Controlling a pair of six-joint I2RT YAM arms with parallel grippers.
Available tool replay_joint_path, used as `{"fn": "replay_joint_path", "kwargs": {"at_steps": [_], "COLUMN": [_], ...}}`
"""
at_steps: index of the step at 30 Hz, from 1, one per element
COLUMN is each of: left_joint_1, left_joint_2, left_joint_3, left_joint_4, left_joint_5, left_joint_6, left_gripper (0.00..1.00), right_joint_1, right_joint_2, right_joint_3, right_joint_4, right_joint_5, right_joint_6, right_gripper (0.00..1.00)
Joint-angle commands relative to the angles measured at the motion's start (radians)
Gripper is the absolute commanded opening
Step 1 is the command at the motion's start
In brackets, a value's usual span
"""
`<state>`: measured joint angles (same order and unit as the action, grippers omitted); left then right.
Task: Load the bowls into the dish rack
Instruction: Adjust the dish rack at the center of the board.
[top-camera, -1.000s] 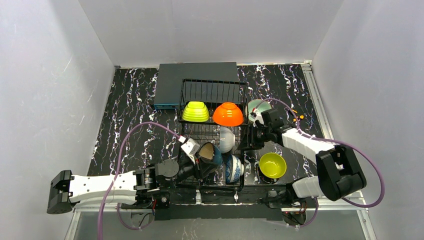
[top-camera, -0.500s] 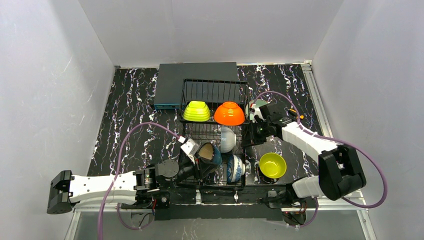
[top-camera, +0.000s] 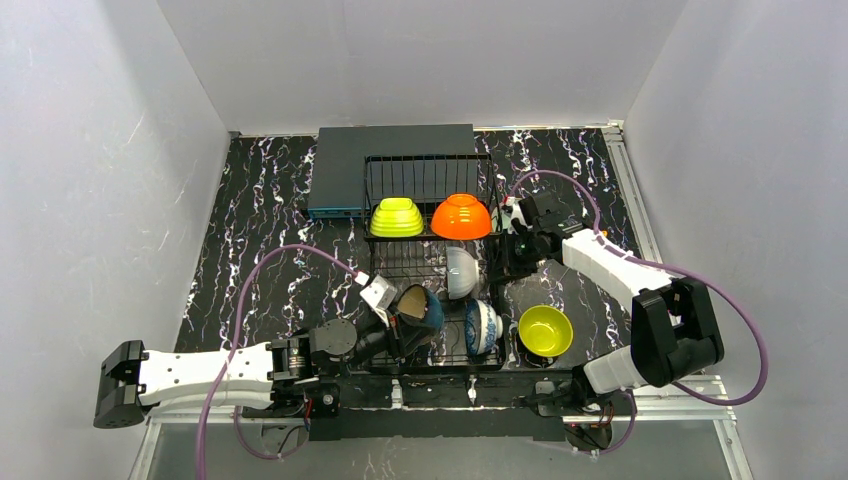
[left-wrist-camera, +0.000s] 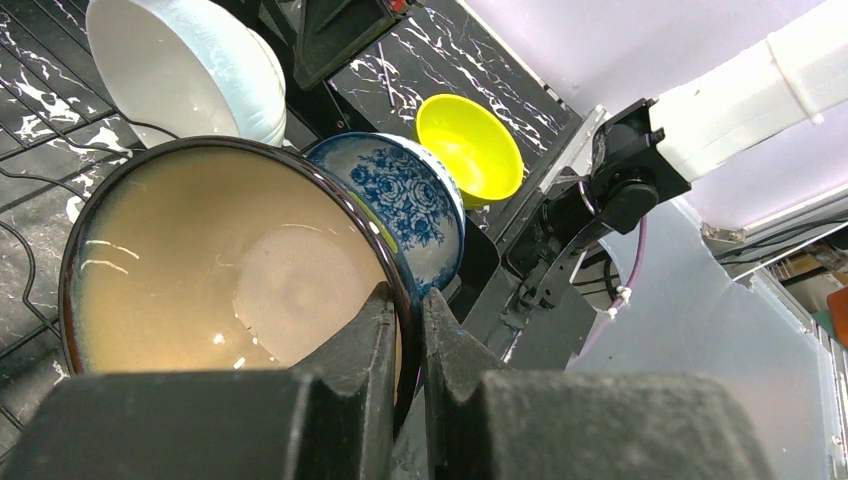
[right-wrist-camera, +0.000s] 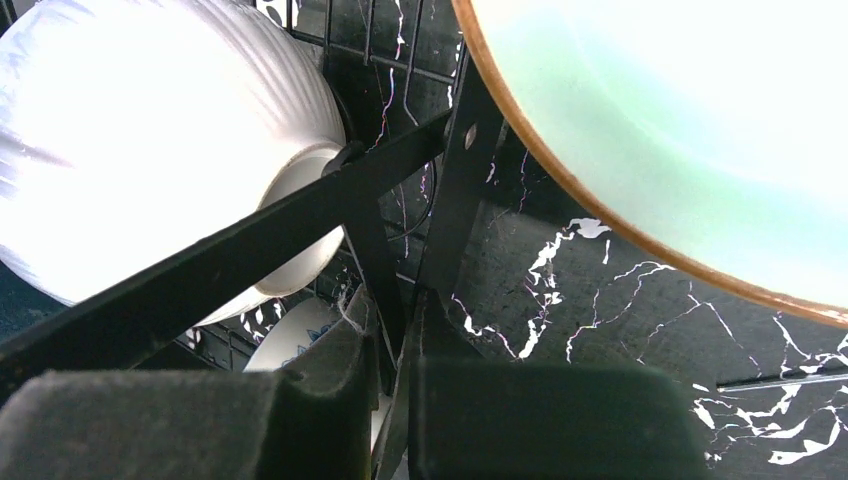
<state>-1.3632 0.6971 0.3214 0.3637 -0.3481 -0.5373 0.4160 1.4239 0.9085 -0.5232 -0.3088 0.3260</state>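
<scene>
Mid-load at large black wire dish rack on marbled black worktop. Clamped by left end effector: rim of glossy beige-lined round bowl, tilted over near-left tines, beside blue-white floral bowl. Pinched in right end effector: rack's right frame bar, pulling rack to the right. Next, likely: lowering beige bowl between tines, releasing; afterwards fetching yellow bowl outside rack.

Robotics lab test cell, white panel walls at 9, 12, 3 o'clock, black marbled desk, cabled arms bolted at 6 o'clock.
</scene>
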Motion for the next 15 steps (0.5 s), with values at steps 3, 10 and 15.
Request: {"fn": "replay_joint_path", "kwargs": {"at_steps": [3, 10, 15], "left_joint_1": [0.003, 0.003, 0.003], "left_joint_2": [0.002, 0.077, 0.143], "left_joint_3": [0.008, 0.023, 0.019], "left_joint_4": [0.157, 0.229, 0.357], "left_joint_5": [-0.031, -0.003, 0.042], "left_joint_6": [-0.012, -0.012, 0.009], "left_gripper": [0.0, 0.0, 0.0], "right_joint_1": [-0.009, -0.01, -0.01], "right_joint_2": [-0.042, -0.141, -0.241], "right_joint_3": [0.075, 0.017, -0.019], "right_joint_4": [0.112, 0.098, 0.031], "right_joint_5": [-0.01, 0.004, 0.025], "right_joint_6": [-0.035, -0.006, 0.012], "right_gripper": [0.04, 0.53, 0.78]}}
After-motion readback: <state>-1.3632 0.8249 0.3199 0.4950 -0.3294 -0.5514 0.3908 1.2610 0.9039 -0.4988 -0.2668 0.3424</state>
